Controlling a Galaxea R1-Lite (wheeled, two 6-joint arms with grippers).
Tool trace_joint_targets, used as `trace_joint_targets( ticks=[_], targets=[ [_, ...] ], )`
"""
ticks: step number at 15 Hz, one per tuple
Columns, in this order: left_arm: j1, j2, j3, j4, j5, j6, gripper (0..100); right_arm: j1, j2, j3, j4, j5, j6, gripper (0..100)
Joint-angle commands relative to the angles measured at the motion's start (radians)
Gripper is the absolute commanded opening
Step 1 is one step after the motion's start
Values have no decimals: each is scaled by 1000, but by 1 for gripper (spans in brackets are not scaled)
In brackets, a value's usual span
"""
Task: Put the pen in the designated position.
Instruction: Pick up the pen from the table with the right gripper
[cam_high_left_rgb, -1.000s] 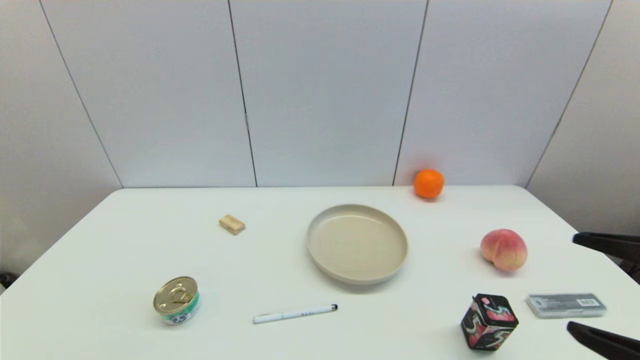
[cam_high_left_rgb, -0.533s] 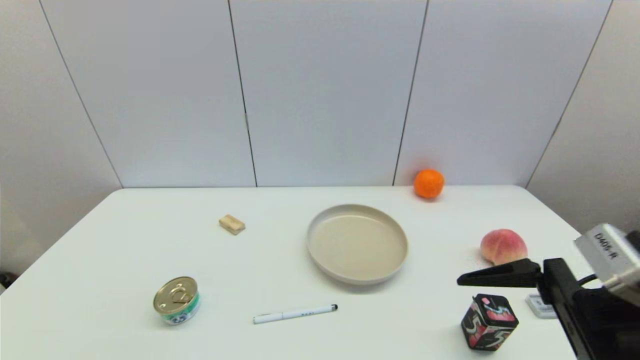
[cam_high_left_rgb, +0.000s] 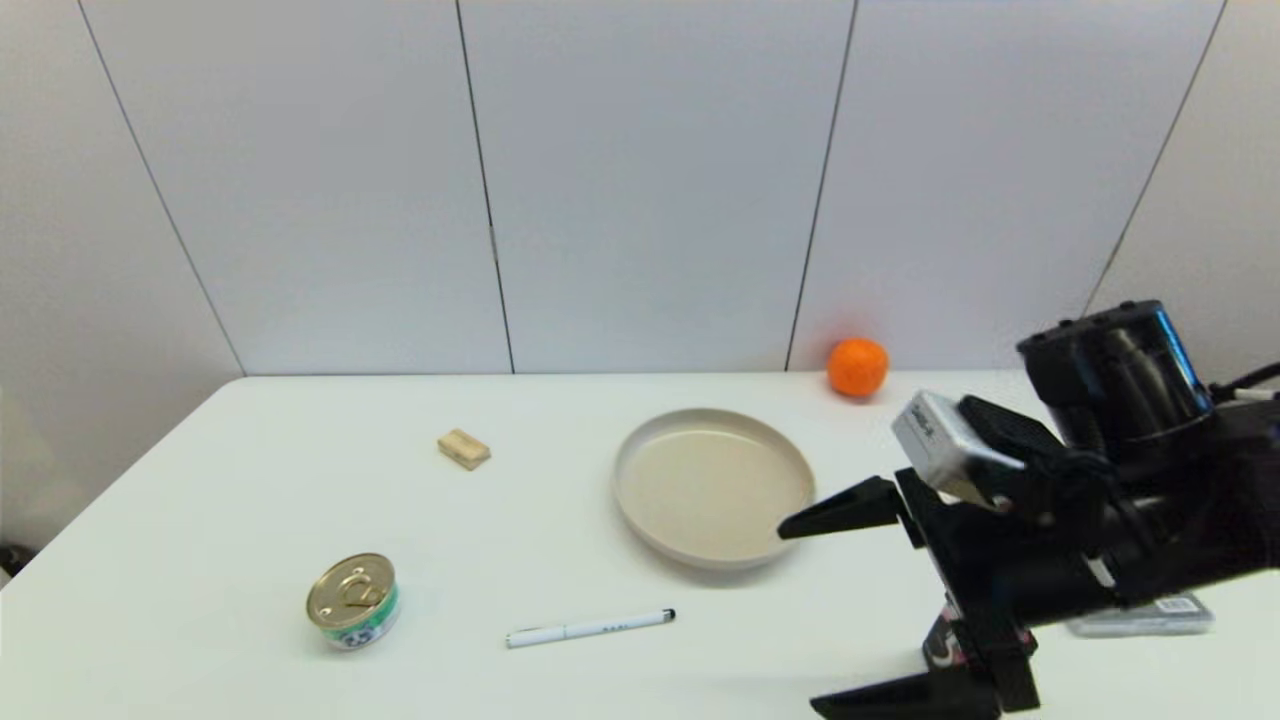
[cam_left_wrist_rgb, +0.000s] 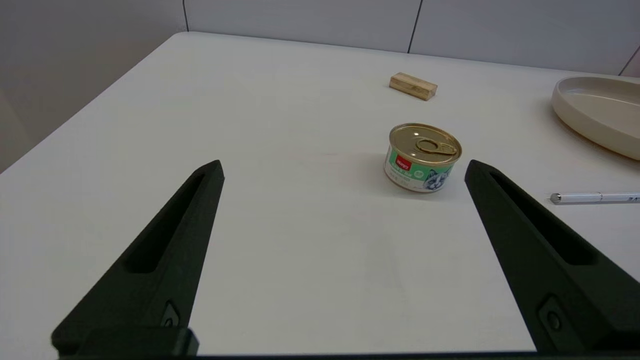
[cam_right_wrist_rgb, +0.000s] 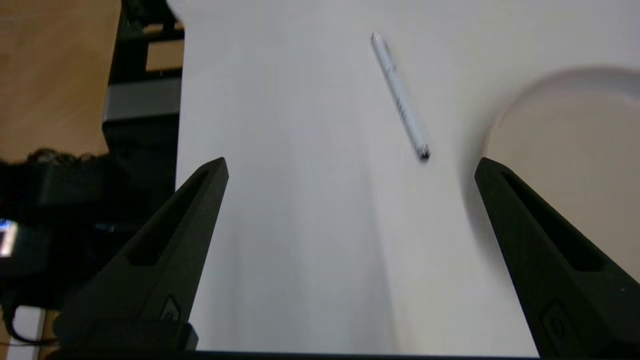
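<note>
Head view shows the pen (cam_high_left_rgb: 590, 628) lying flat on the tabletop (cam_high_left_rgb: 250, 480), near the plate (cam_high_left_rgb: 714, 487). The right gripper (cam_high_left_rgb: 812, 615) hangs right of it, jaws wide apart, likely ready to grab it. The left gripper (cam_left_wrist_rgb: 345, 172) waits, jaws apart too.

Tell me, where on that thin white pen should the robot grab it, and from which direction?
Probably mid-barrel, coming straight down from above. The pen lies flat on the white table, clear of the plate and can, so nothing blocks a top approach. The right gripper, fingers open, should straddle the barrel crosswise so it cannot roll away.
</note>
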Motion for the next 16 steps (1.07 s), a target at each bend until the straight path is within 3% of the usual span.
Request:
trace_joint_targets(
  ticks=[1,4,11,16],
  targets=[
    [0,0,2,0,1,-1,100,41,204,-206,-1,3,88,100],
    [0,0,0,0,1,-1,100,61,238,-215,-6,1,81,100],
    [0,0,0,0,1,-1,100,202,311,-256,1,0,80,100],
    [0,0,0,0,1,-1,100,234,370,-269,-7,0,77,100]
  ],
)
